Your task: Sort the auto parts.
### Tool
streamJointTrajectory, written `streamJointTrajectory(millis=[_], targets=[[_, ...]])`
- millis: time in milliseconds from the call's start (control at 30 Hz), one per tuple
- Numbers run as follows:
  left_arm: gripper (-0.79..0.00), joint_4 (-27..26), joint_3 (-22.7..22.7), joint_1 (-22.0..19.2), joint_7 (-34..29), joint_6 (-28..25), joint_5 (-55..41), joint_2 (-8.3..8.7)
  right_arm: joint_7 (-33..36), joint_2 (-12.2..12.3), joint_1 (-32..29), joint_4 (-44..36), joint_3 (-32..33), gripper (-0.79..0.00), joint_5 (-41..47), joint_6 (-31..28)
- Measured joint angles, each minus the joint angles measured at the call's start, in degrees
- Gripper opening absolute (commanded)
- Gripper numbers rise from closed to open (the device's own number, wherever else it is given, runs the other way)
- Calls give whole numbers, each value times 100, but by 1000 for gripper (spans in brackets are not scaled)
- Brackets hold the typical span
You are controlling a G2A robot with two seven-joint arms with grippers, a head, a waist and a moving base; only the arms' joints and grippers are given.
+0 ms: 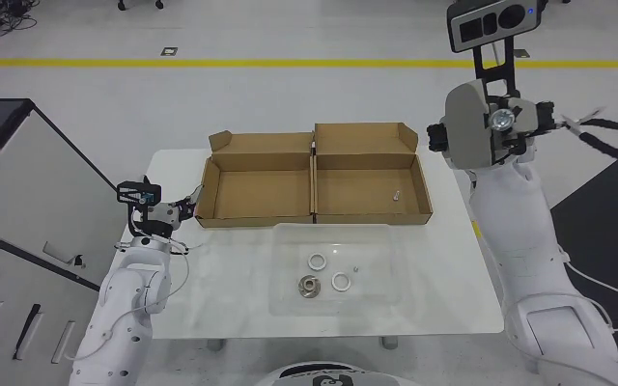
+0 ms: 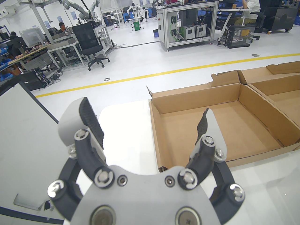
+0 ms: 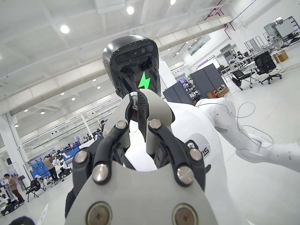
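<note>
We count two open cardboard boxes, the left box [image 1: 256, 193] and the right box [image 1: 362, 193]. We count one clear plastic tray [image 1: 379, 291] and one white table [image 1: 449, 289]. The loose parts come to six: two white rings, one ring [image 1: 317, 261] and the other ring [image 1: 341, 282]; one round metal part [image 1: 308, 286]; one tiny pale piece [image 1: 355, 267] in the tray, too small for us to name; one small pale part [image 1: 397, 195] in the right box; and one small metal bolt [image 3: 134, 99] pinched in the right gripper [image 3: 137, 94]. We count two grippers, that one and the left gripper [image 2: 145, 108]
</note>
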Motion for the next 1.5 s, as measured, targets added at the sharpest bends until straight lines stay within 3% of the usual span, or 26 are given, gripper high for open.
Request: streamJointTrajectory(millis=[300, 333, 367, 400, 533, 667, 933, 1133, 1267, 1500], targets=[[0, 0, 0, 0, 0, 0, 0, 0, 0, 0, 0, 0, 0, -785, 0, 0], [0, 0, 0, 0, 0, 0, 0, 0, 0, 0, 0, 0, 0, -662, 0, 0], [0, 0, 0, 0, 0, 0, 0, 0, 0, 0, 0, 0, 0, -662, 0, 0], [0, 0, 0, 0, 0, 0, 0, 0, 0, 0, 0, 0, 0, -785, 0, 0], [0, 0, 0, 0, 0, 0, 0, 0, -109, -7, -61, -99, 16, -785, 4, -1], [0, 0, 0, 0, 0, 0, 0, 0, -195, 27, -140, -73, 168, -785, -561, 200], [0, 0, 0, 0, 0, 0, 0, 0, -70, 273, -198, 203, 908, -785, -2654, 1062], [0, 0, 0, 0, 0, 0, 0, 0, 456, 506, 30, 379, 1190, -785, -4704, 1627], [0, 0, 0, 0, 0, 0, 0, 0, 790, 603, 365, 547, 1046, -785, -6038, 1646], [0, 0, 0, 0, 0, 0, 0, 0, 1016, 634, 1220, 1276, 236, -785, -7794, 1235]])
